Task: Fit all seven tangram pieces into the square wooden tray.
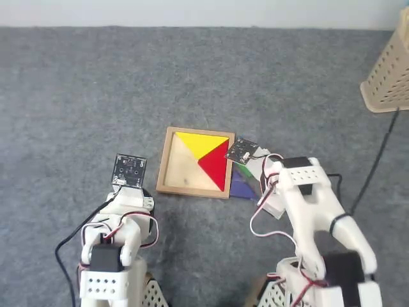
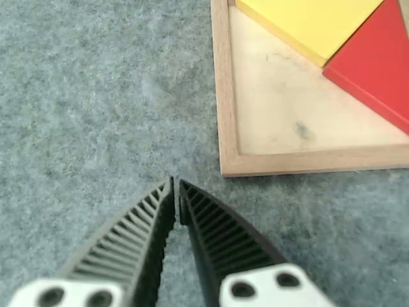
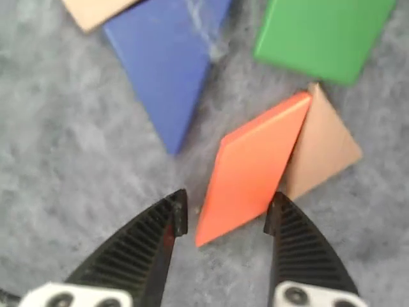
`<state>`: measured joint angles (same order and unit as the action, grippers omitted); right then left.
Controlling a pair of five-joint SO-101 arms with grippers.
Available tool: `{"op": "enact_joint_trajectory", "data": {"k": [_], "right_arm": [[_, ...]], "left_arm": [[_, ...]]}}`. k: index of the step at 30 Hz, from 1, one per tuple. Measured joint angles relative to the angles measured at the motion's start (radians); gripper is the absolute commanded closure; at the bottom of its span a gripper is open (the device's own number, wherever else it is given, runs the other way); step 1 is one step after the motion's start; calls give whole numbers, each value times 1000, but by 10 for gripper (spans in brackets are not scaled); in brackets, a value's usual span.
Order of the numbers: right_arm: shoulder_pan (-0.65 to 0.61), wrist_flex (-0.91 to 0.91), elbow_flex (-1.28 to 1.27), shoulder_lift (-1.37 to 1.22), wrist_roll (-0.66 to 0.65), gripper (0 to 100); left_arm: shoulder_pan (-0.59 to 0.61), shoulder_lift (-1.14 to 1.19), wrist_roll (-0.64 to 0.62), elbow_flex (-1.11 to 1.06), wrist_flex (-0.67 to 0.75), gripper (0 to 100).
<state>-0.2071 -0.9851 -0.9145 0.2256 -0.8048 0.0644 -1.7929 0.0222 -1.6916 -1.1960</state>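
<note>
The square wooden tray (image 1: 167, 161) lies mid-table with a yellow triangle (image 1: 201, 143) and a red triangle (image 1: 216, 167) in its far right part. My left gripper (image 2: 174, 187) is shut, hovering over carpet just off the tray's near left corner (image 2: 227, 165). My right gripper (image 3: 225, 211) is open, its fingers either side of the tip of an orange parallelogram (image 3: 254, 165). That piece leans on a tan triangle (image 3: 324, 150). A blue triangle (image 3: 167, 61), a green piece (image 3: 324, 35) and the tray's corner (image 3: 96, 11) lie beyond. Blue (image 1: 241, 188) and green (image 1: 241, 171) edges peek beside the tray.
Grey carpet covers the table. A beige perforated basket (image 1: 388, 70) stands at the far right, with a black cable (image 1: 374, 169) running down from it toward the right arm.
</note>
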Motion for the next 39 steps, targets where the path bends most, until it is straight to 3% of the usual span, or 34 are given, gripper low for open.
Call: {"op": "enact_joint_trajectory", "data": {"k": [7, 11, 15, 24, 34, 39], "right_arm": [[3, 66, 12, -60, -3, 801], [3, 66, 23, -75, 0, 894], [6, 77, 37, -80, 71, 957], [2, 60, 52, -52, 239, 961], [-187, -126, 51, 365, 348, 961], [-292, -140, 54, 423, 377, 961]], "left_arm": [[0, 0, 0, 0, 0, 989], [0, 0, 0, 0, 0, 989], [0, 0, 0, 0, 0, 989], [0, 0, 0, 0, 0, 989], [0, 0, 0, 0, 0, 989], [0, 0, 0, 0, 0, 989]]}}
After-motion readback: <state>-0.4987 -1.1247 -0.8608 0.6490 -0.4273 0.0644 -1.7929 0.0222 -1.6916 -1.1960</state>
